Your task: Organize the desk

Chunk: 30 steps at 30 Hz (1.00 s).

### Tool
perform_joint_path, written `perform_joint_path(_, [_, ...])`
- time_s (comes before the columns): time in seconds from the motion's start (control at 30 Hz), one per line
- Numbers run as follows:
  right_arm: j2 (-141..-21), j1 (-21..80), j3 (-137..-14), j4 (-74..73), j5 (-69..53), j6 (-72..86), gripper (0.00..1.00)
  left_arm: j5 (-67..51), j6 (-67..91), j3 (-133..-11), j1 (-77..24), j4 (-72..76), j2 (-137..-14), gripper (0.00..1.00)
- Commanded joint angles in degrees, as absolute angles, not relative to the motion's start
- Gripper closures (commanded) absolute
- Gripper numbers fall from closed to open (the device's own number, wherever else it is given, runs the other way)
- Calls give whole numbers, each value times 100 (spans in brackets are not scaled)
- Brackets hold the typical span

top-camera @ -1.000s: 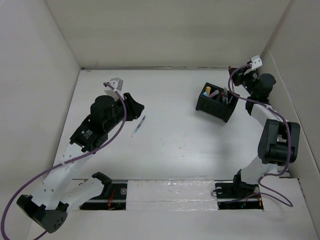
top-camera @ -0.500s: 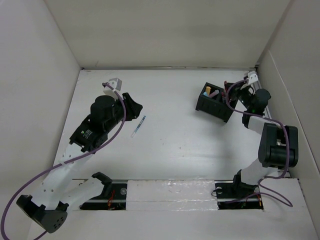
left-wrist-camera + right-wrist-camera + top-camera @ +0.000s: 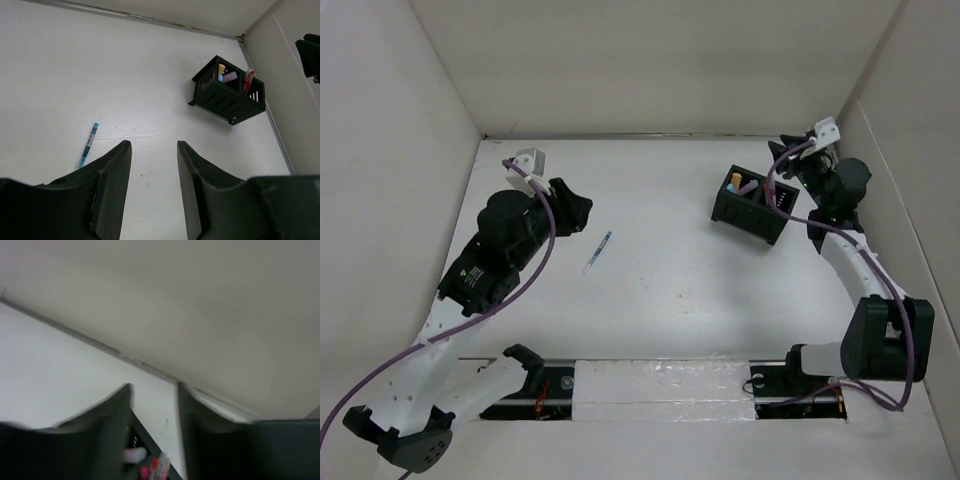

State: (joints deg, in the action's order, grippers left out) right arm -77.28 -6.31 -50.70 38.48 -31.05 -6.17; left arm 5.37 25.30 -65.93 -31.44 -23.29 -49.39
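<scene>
The desk is a white tabletop with white walls around it. A blue pen lies on it left of centre; it also shows in the left wrist view. A black compartmented box with pens and markers in it stands at the back right, also in the left wrist view. My left gripper is open and empty, above the desk just left of the pen. My right gripper is open and empty, raised over the box's far right corner.
The white side walls stand close to both arms; the right wall is right beside the right arm. The back wall seam shows in the right wrist view.
My left arm has pulled back to the left and up, away from the pen. My right gripper has shifted up and back over the box's far corner.
</scene>
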Motion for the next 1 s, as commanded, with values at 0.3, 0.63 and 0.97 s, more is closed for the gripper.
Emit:
perform_joint_path(0.3, [-8787, 3153, -6371, 704, 306, -687, 82, 510, 2180, -7356, -3173, -2557, -4527, 95])
perform_joint_path(0.63, [-11870, 4983, -9946, -1641, 1361, -10, 26, 35, 2637, -6988, -3173, -2443, -4176, 85])
perform_joint_path(0.97, [-12936, 5115, -10941, -2521, 1732, 1177, 38, -545, 2786, -6460, -3173, -2312, -3911, 74])
